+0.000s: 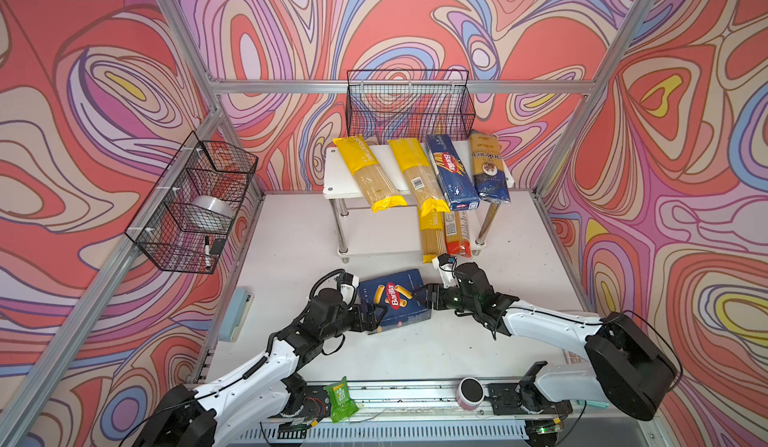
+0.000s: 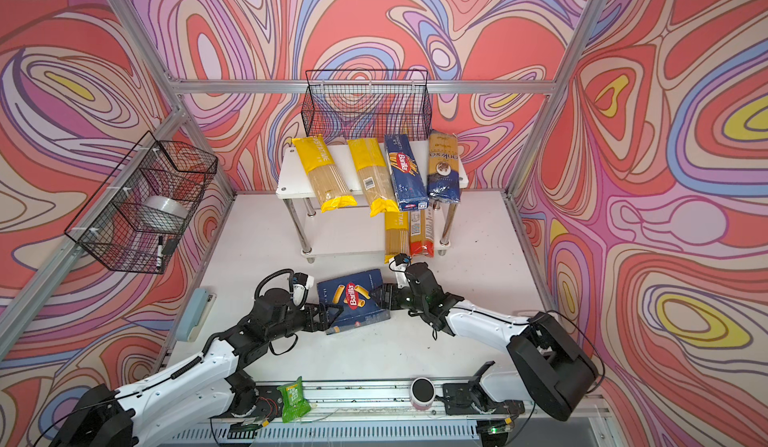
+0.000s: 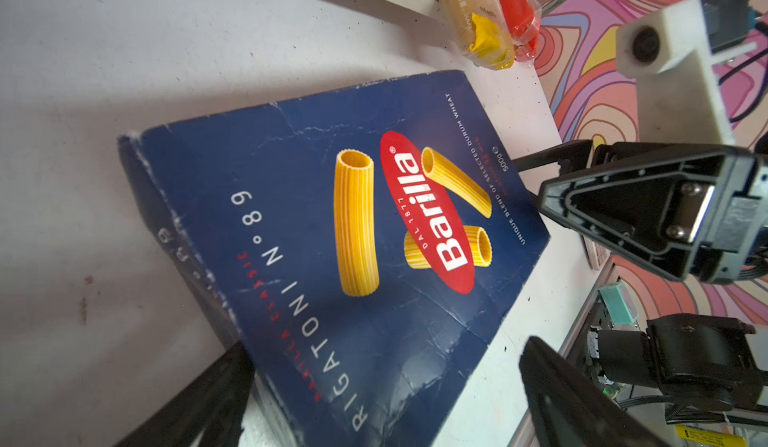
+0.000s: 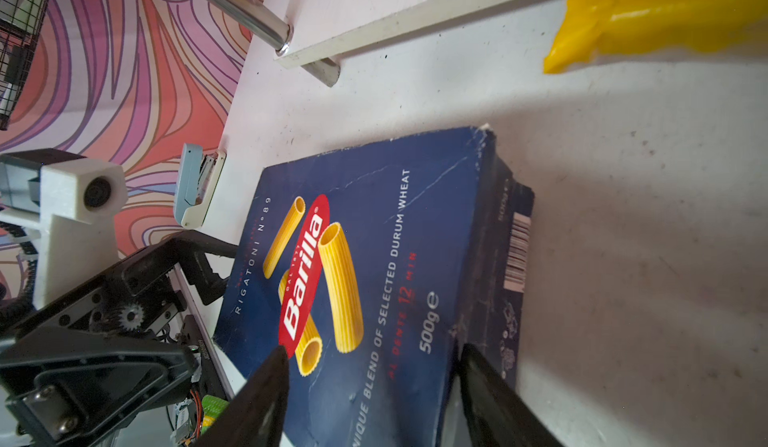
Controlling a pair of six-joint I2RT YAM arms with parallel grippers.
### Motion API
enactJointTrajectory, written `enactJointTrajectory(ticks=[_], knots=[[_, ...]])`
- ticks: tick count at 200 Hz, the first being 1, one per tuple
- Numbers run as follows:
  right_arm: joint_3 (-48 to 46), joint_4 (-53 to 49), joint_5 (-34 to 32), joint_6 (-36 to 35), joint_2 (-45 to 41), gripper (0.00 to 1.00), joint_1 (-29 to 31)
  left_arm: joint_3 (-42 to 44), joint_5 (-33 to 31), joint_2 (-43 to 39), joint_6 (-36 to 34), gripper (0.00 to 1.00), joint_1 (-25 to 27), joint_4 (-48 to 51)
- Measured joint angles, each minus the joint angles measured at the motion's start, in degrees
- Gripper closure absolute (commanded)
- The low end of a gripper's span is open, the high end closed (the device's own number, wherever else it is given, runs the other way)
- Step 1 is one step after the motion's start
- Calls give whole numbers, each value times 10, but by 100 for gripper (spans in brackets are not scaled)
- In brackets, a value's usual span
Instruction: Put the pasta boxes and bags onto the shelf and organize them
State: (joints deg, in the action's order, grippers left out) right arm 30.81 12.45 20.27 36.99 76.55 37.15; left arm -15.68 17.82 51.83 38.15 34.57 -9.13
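The right gripper (image 4: 372, 353) has its jaws partly apart over one short end of the Barilla rigatoni box (image 1: 392, 297), one finger above the printed face and the other against the barcode side; whether they bite I cannot tell. The left gripper (image 3: 384, 347) stands wide at the opposite end, one finger touching the box's side and the other clear of it. The box lies on the table (image 1: 415, 353) in front of the shelf (image 1: 336, 175), the only pasta item not yet on it. The top board carries two yellow-ended bags (image 1: 368, 173), the spaghetti box (image 1: 451, 173) and the dark blue bag (image 1: 490, 170). The lower board (image 1: 374, 233) holds a third yellow-ended bag (image 1: 430, 237) and the red-ended bag (image 1: 457, 235). The step in hand looks like a two-handed pick-up. The next move calls for a firm hold, then a lift to the lower board's bare part.
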Motion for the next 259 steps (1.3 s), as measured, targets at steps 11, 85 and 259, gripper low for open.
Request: enactJointTrajectory(ticks=[11, 85, 259], knots=[[0, 1, 1, 1, 0, 34, 0, -2, 0, 0, -2, 0, 0, 2], [14, 3, -5, 1, 2, 37, 0, -40, -17, 0, -23, 0, 0, 45], [98, 18, -58, -48, 2, 38, 11, -107, -29, 24, -54, 0, -1, 105]])
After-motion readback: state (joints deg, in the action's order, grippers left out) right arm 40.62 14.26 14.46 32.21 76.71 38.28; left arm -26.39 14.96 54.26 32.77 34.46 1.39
